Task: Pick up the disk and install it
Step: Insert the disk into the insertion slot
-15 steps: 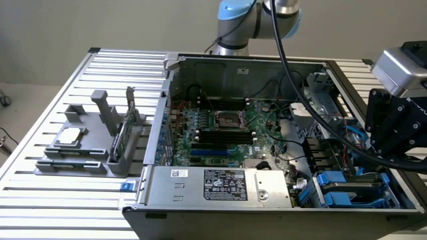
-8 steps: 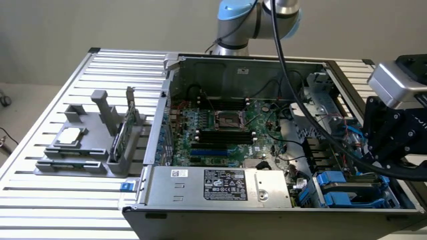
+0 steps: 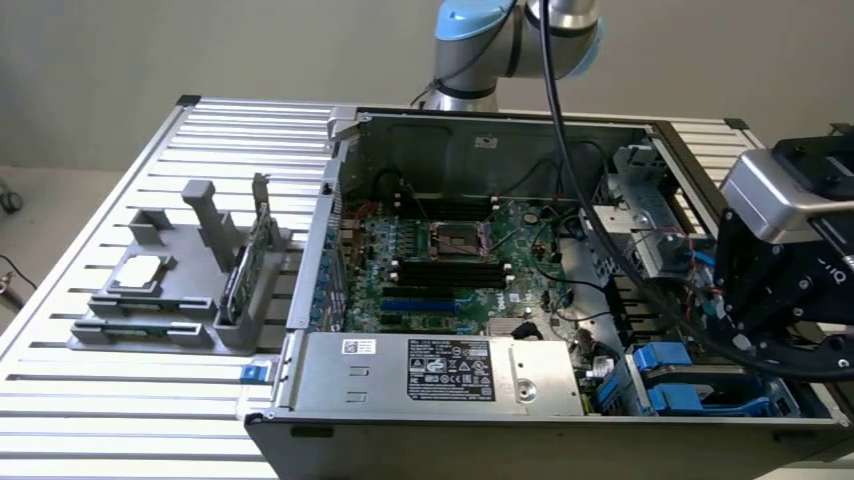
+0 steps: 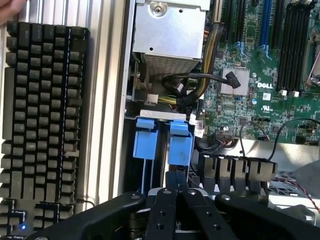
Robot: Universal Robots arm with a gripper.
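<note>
Evidently my claw [image 4: 175, 177] is clenched, tips at the disk [image 4: 180, 144] standing in the case [image 3: 534, 445] at 5 o'clock; I judge it's pressing, not carrying.

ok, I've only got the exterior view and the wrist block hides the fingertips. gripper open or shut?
Observer: Shut. In the wrist view the gripper has its fingers pressed together with no gap.
Operator: Where are the tips relative to the disk?
Observer: Right at the end of the disk, the blue-framed one standing beside a second blue frame. I can't tell whether they touch it.
Operator: Anything outside the case on that side?
Observer: A black keyboard lies alongside the case.
</note>
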